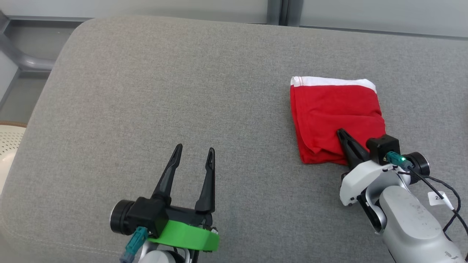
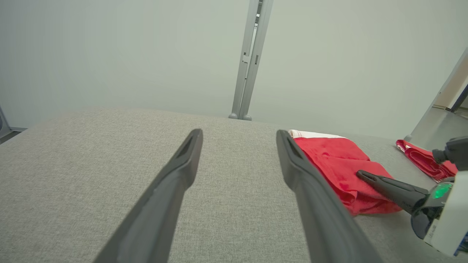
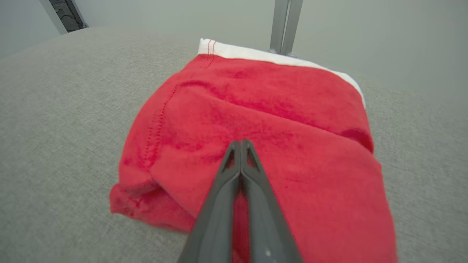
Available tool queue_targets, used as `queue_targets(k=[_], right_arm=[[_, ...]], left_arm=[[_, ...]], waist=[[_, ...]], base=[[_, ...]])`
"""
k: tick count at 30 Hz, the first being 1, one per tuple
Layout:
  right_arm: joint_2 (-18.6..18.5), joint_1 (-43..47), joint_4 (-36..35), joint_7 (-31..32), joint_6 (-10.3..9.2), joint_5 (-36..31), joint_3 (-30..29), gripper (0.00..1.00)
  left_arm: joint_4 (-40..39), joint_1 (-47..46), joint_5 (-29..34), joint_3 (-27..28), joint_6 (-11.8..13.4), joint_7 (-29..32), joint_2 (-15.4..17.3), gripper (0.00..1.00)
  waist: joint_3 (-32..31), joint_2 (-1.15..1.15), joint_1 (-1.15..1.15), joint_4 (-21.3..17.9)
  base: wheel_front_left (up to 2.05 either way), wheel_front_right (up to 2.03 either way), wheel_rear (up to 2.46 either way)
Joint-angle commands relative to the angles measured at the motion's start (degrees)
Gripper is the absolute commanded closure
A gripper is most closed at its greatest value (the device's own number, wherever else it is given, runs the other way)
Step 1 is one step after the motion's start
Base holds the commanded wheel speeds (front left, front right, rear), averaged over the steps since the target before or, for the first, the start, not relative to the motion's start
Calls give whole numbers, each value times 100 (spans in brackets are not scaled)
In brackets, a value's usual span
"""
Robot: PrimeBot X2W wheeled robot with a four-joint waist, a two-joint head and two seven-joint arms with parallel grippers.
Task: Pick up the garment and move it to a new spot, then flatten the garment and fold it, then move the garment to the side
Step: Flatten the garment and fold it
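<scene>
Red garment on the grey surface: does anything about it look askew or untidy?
Slightly. The folded red fabric garment with a white band lies flat on the grey woven surface, but its near left corner bulges and the layers' edges do not line up. The shut right claw rests its tips on top of it.

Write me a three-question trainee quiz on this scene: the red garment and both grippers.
1. True or false: the left gripper is shut.
2. The right gripper, fingers closed together, lies over: A) the red garment; B) bare grey cushion; C) a cardboard box.
3. Fill in: the band along the garment's far edge is ____.

Key: 1 false; 2 A; 3 white.
</scene>
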Motion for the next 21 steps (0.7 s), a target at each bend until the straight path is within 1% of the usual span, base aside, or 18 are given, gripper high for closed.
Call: queue_targets(k=[1, 4, 8, 10, 14, 18, 19, 20, 21], right_arm=[[51, 36, 78, -20, -11, 1, -47, 100], [193, -39, 275, -18, -11, -8, -30, 100], [265, -142, 612, -17, -11, 3, 99, 100], [297, -192, 637, -16, -11, 2, 109, 100], [280, 29, 274, -16, -11, -23, 29, 100], [273, 415, -460, -17, -11, 86, -90, 100], [268, 566, -683, -17, -11, 105, -163, 64], [269, 692, -856, -17, -11, 91, -221, 24], [275, 835, -1069, -17, -11, 70, -306, 0]], left_arm=[[12, 60, 47, -6, -25, -13, 13, 0], [27, 45, 69, -31, -65, -13, 13, 0], [55, 39, 98, -48, -96, -14, 12, 0], [76, 56, 104, -34, -104, -14, 12, 0], [92, 141, 130, 41, -69, -13, 12, 0], [73, 269, 189, 152, -44, -13, 13, 0], [61, 310, 197, 179, -36, -14, 12, 0], [53, 346, 195, 214, -25, -13, 13, 0], [38, 382, 204, 266, -9, -14, 12, 0]], waist=[[-9, 0, 0, 26], [5, 0, 0, 79], [11, 0, 0, 133], [-19, 0, 0, 139], [-160, 0, 0, 50], [-364, 0, 0, -163], [-412, 0, 0, -229], [-453, 0, 0, -292], [-500, 0, 0, -374]], base=[[0, 0, 0], [0, 0, 0], [0, 0, 0], [0, 0, 0], [0, 0, 0], [0, 0, 0], [0, 0, 0], [0, 0, 0], [0, 0, 0]])
